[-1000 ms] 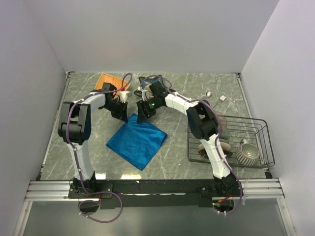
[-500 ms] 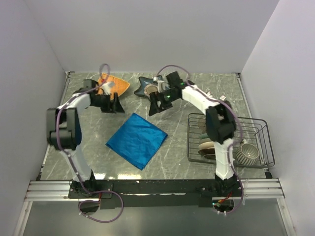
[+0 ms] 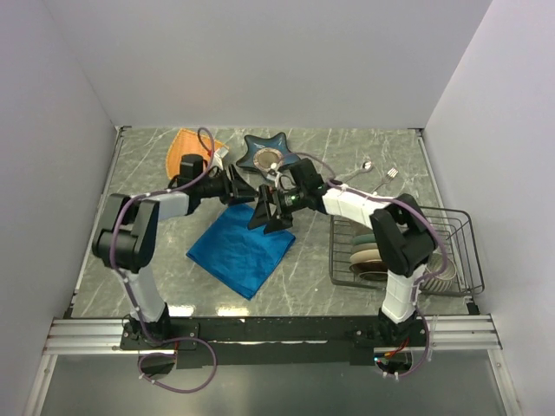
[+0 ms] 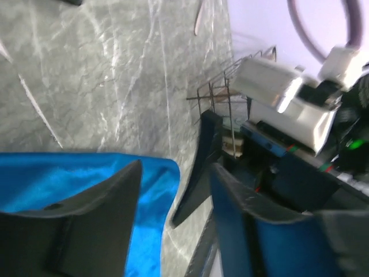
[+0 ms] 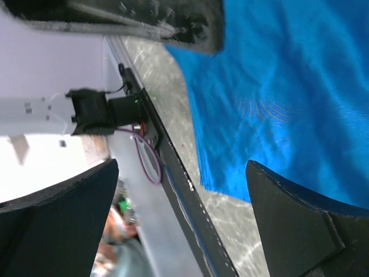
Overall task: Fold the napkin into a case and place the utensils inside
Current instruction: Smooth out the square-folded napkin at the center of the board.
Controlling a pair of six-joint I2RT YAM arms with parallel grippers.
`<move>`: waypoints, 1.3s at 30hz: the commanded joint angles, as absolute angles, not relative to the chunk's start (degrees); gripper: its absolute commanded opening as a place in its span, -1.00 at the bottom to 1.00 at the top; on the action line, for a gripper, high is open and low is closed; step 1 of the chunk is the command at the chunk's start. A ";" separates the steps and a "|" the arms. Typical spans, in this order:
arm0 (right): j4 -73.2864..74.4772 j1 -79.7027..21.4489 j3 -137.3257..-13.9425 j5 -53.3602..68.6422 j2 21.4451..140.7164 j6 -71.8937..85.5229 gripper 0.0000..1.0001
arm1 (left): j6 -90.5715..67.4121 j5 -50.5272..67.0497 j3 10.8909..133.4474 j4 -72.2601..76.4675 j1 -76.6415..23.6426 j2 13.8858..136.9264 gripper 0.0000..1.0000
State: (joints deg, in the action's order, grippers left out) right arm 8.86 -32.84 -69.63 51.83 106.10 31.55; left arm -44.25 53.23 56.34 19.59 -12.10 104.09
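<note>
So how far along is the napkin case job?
Done: the napkin lies flat, apparently folded into layers but not yet narrow. In hand: the left gripper and right gripper hover at its far corner, jaws open, empty. Left: finish folding, then insert the spoon and fork from the table.

Top view: fixed, high behind both arm bases, looking down on the whole counter [image 3: 303,260]. Wrist views: each close behind its own tool, the left tool [image 4: 176,173] facing the right arm, the right tool [image 5: 181,173] looking down on the napkin [image 5: 277,86], which all three views share.
</note>
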 commanded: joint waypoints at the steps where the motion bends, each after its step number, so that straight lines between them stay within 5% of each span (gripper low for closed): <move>1: -1.56 -32.25 -68.38 48.96 108.37 39.11 1.00 | -57.39 52.74 55.63 34.54 -11.78 109.76 0.04; 17: 4.12 -29.79 -61.96 43.60 115.22 40.96 1.00 | -54.33 49.39 57.92 28.22 -8.79 123.22 -0.13; 28: 20.99 -29.97 -81.45 35.25 122.86 22.60 1.00 | -48.09 57.57 52.66 26.13 -0.19 102.61 0.46; 34: 31.28 -32.43 -96.93 34.63 129.46 11.00 0.98 | -6.84 49.41 61.59 -18.69 9.31 92.04 0.40; 39: 31.30 -33.75 -100.20 42.87 124.29 8.70 0.95 | 35.81 37.39 61.89 -38.48 9.58 86.76 0.00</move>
State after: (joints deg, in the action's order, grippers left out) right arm 27.86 -32.40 -98.21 39.64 128.14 14.37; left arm -3.92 46.68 63.11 -13.28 10.63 91.07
